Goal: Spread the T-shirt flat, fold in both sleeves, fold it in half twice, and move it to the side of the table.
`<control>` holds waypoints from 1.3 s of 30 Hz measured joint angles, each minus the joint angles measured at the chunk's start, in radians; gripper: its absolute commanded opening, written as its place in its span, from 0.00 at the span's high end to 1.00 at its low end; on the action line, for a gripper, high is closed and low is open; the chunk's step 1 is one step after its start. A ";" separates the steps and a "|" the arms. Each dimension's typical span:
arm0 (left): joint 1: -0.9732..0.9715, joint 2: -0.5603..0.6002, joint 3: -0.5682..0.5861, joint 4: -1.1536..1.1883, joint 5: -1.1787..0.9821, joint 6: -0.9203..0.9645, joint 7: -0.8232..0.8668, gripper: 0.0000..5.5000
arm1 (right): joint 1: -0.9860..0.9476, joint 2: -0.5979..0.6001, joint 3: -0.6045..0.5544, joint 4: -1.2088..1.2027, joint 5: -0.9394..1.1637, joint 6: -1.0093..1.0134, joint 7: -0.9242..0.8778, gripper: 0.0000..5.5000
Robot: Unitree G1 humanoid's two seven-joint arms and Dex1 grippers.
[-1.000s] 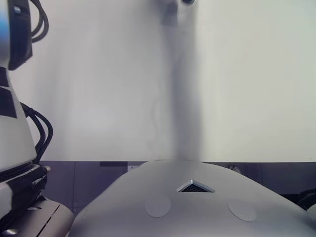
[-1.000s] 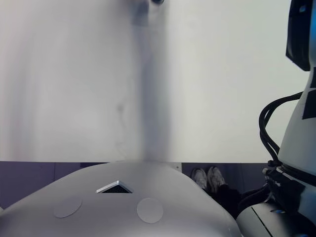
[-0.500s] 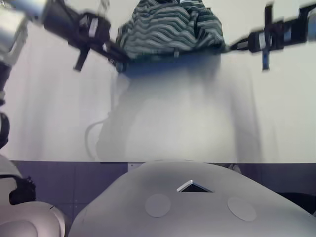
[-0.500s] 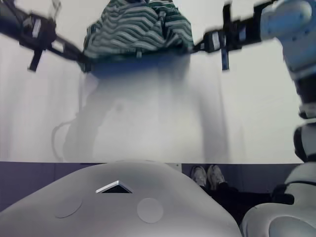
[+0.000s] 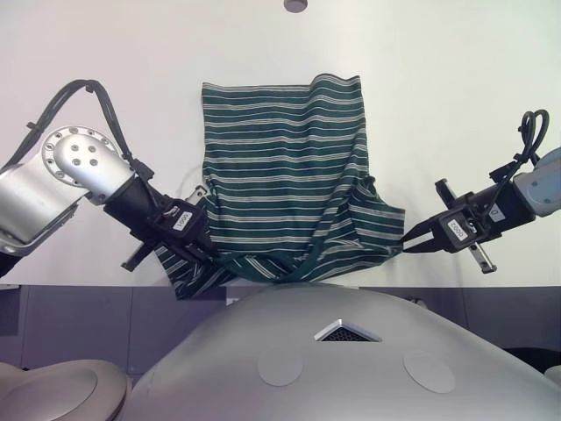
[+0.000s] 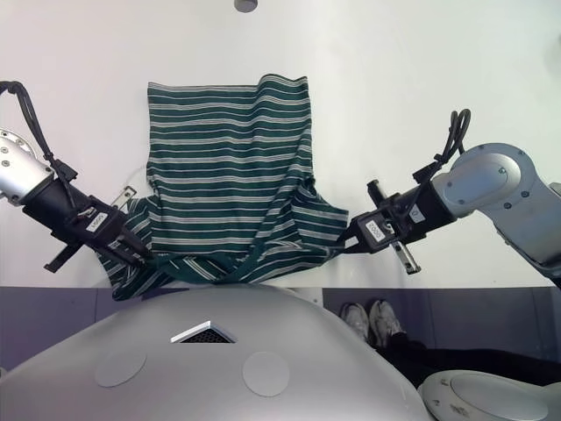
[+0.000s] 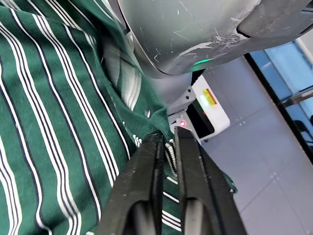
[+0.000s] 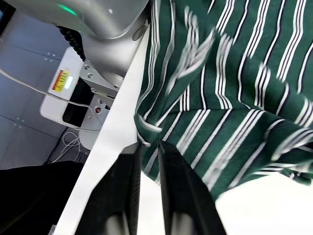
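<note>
Left eye view is showing me mid-spread: the T-shirt (image 5: 280,175) is lying in the middle of the table (image 5: 456,105), its far part flat, its near part creased and bunching at the table's near edge. I'm releasing its near-left corner with my left gripper (image 5: 205,253) and its near-right corner with my right gripper (image 5: 408,245), both starting to open. My read: next I'm finishing opening both grippers to let the two corners go before starting the sleeves.
</note>
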 measured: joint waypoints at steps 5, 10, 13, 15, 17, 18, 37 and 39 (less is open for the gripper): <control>-0.164 -0.152 0.145 0.016 -0.209 0.234 0.035 0.74 | -0.264 0.163 -0.090 0.188 -0.018 0.085 0.029 0.72; -0.344 -0.561 0.124 0.343 0.209 0.053 0.592 0.74 | -0.426 0.591 0.004 0.496 -0.392 0.035 -0.429 0.72; -0.330 -0.595 0.005 0.566 0.518 -0.174 0.726 0.74 | -0.421 0.733 0.060 0.638 -0.501 0.003 -0.561 0.72; -0.316 -0.607 -0.116 0.771 0.735 -0.365 0.787 0.74 | -0.401 0.807 0.115 0.780 -0.586 -0.058 -0.635 0.72; -0.377 -0.662 -0.182 0.976 0.890 -0.561 0.920 0.74 | -0.423 0.870 0.138 0.931 -0.643 -0.140 -0.732 0.72; -0.412 -0.694 -0.208 1.067 0.937 -0.615 0.961 0.74 | -0.447 0.900 0.148 1.008 -0.670 -0.169 -0.772 0.72; -0.970 -0.969 -0.219 1.800 1.335 -0.747 1.728 0.74 | -0.917 1.023 0.064 1.701 -0.952 -0.500 -1.800 0.72; -0.957 -0.949 -0.152 1.734 1.211 -0.912 1.558 0.74 | -0.873 0.997 0.007 1.551 -0.780 -0.641 -1.582 0.72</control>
